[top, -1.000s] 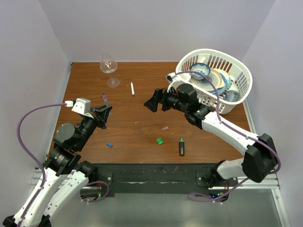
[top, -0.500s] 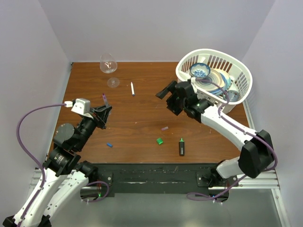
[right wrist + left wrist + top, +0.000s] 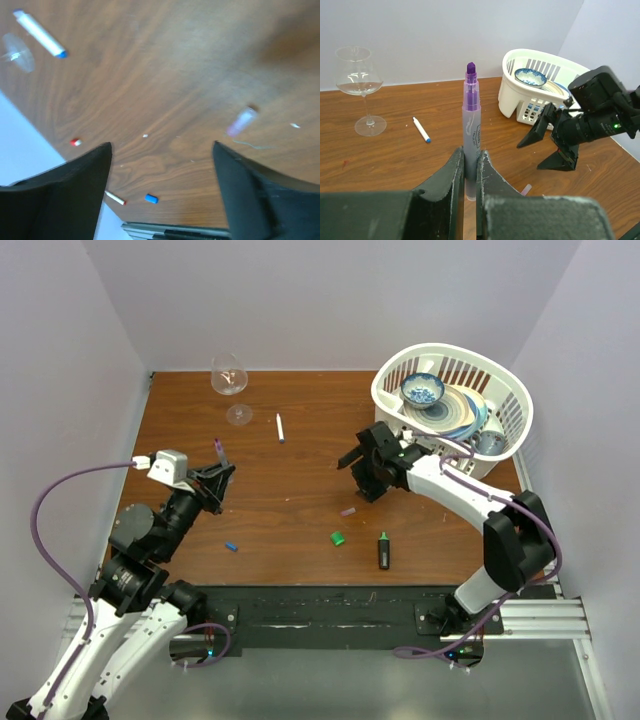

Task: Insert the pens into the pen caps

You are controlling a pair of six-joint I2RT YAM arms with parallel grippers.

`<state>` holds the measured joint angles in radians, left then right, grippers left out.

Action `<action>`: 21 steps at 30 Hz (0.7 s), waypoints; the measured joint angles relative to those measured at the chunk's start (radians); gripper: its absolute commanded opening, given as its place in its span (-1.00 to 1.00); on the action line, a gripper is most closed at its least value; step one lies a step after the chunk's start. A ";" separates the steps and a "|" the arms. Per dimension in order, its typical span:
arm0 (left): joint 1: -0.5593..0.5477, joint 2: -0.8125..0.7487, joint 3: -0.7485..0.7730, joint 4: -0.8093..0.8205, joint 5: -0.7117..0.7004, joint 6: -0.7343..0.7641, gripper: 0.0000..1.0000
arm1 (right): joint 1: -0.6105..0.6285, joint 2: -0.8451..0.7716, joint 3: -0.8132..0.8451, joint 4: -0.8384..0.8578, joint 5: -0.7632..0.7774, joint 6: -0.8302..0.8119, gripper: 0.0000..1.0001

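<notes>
The left gripper, at 9 o'clock on the table, is clamped on the lower barrel of the purple pen, which stands upright between its fingers with the tip uppermost. The right gripper, jaws spread wide and holding nothing, hangs just right of centre, with a small purple cap lying near it at its 6 o'clock. The white pen lies toward 11 o'clock, the green cap at 6 o'clock, the black marker at 5 o'clock and the blue cap at 7 o'clock.
</notes>
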<state>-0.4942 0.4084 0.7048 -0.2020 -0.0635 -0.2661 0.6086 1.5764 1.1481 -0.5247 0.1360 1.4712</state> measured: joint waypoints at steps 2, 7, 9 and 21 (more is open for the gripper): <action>0.000 -0.006 0.000 0.000 0.000 0.000 -1.00 | 0.000 0.012 -0.006 -0.033 -0.006 0.037 0.13; 0.000 -0.012 0.000 0.003 0.001 0.000 -1.00 | 0.002 0.041 -0.015 -0.113 -0.009 0.122 -0.02; 0.000 -0.012 0.000 0.003 0.004 0.000 -1.00 | 0.004 0.057 -0.014 -0.139 -0.009 0.143 -0.06; 0.000 -0.011 0.000 0.003 0.008 0.000 -1.00 | 0.023 0.169 -0.002 -0.197 -0.023 0.227 -0.10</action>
<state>-0.4942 0.3977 0.7044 -0.1993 -0.0555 -0.2665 0.6315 1.7458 1.1461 -0.7219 0.1127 1.6985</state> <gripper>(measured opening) 0.115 0.447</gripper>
